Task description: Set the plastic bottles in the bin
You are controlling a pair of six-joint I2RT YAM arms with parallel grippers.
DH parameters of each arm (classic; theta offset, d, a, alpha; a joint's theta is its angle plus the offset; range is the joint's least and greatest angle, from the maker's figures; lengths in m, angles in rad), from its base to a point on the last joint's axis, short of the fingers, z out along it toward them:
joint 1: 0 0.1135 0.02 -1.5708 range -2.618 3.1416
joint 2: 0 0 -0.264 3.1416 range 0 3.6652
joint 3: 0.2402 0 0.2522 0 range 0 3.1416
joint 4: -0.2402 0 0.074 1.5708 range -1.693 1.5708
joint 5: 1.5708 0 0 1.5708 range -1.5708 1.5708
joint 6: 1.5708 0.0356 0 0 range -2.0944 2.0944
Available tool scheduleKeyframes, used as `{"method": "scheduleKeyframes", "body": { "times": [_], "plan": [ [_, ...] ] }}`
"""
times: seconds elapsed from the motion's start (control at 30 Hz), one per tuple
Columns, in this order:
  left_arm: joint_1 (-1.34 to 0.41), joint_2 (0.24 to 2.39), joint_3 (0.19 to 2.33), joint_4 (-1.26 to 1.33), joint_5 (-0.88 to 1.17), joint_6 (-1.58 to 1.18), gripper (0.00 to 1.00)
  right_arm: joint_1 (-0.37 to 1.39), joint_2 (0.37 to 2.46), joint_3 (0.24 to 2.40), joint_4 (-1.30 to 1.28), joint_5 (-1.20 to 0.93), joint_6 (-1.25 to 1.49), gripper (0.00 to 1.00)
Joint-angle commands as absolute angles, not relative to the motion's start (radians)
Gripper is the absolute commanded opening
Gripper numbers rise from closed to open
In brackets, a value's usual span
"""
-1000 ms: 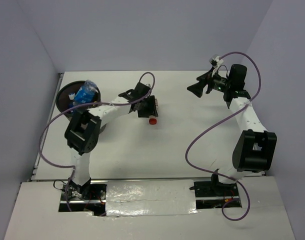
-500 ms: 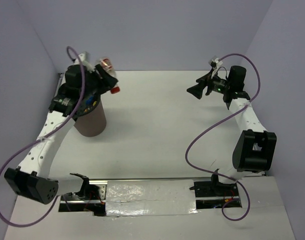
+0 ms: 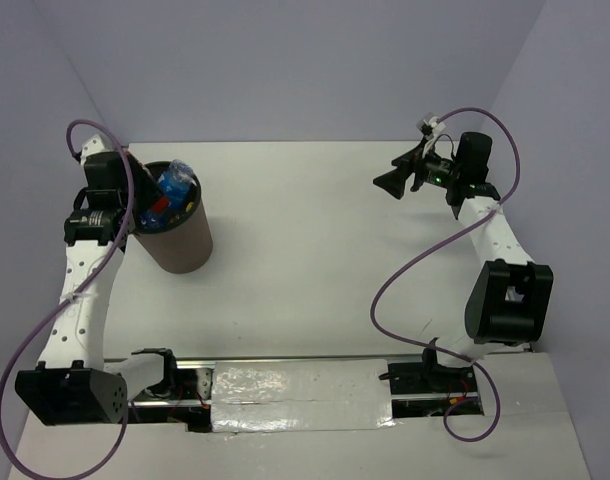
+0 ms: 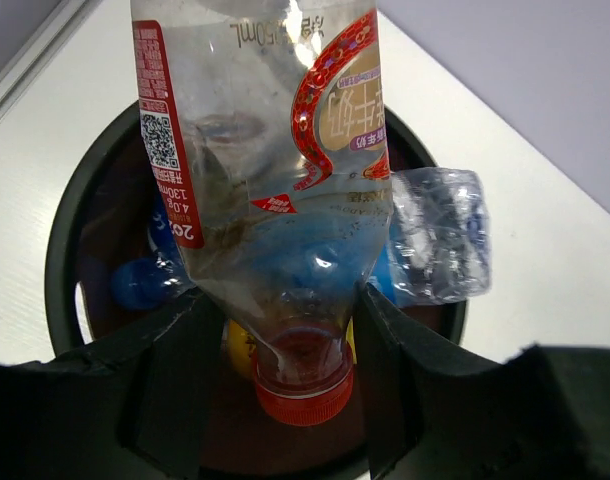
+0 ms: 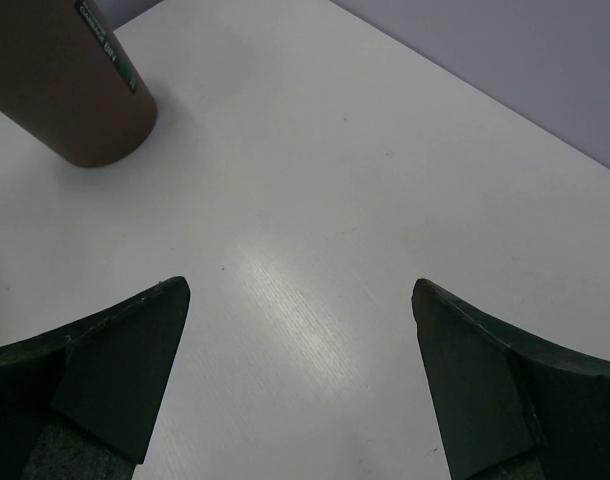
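Left gripper (image 4: 285,345): jaws clamped on the neck of a red-capped bottle (image 4: 265,150), held over the mouth of the bin (image 4: 60,240) at far left, which contains other bottles (image 4: 440,235). Right gripper (image 5: 300,370): jaws spread wide above the table (image 5: 315,150), far right.

L wrist cam: red-capped bottle (image 4: 265,180) cut off at 12 o'clock by pic edge; its neck hides most of a yellow cap (image 4: 239,345). At 6 o'clock, bin (image 4: 60,250) rim visible between L fingers (image 4: 175,400). R wrist cam: bin cropped at 10 o'clock.
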State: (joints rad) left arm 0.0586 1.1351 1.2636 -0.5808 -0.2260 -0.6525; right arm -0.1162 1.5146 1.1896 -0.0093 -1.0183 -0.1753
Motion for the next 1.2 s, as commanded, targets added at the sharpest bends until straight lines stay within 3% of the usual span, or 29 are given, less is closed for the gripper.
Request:
{"method": "scheduleKeyframes", "body": {
  "times": [0.0,0.03,0.07,0.13,0.17,0.53,0.87,1.17],
  "plan": [
    [0.069,1.146,1.241,-0.56,-0.253,-0.597,0.19,-0.112,1.459,1.198,-0.004,-1.042,-0.179,1.0],
    [0.069,1.149,1.233,-0.564,-0.253,-0.601,0.27,-0.11,1.454,1.198,-0.015,-1.04,-0.186,1.0],
    [0.068,1.147,1.227,-0.566,-0.25,-0.606,0.45,-0.112,1.453,1.197,-0.02,-1.039,-0.19,1.0],
    [0.067,1.129,1.213,-0.563,-0.245,-0.614,0.71,-0.11,1.447,1.198,-0.037,-1.037,-0.205,1.0],
    [0.067,1.123,1.212,-0.561,-0.245,-0.617,0.99,-0.11,1.445,1.198,-0.041,-1.037,-0.21,1.0],
    [0.069,0.994,1.284,-0.614,-0.204,-0.621,0.99,-0.109,1.41,1.267,-0.285,-1.031,-0.388,1.0],
    [0.069,0.836,1.27,-0.578,-0.063,-0.535,0.99,-0.109,1.319,1.37,-0.505,-0.873,-0.391,1.0],
    [0.069,0.747,1.11,-0.352,0.351,-0.529,0.99,-0.109,1.204,1.405,-0.54,-0.701,-0.154,1.0]
  ]
}}
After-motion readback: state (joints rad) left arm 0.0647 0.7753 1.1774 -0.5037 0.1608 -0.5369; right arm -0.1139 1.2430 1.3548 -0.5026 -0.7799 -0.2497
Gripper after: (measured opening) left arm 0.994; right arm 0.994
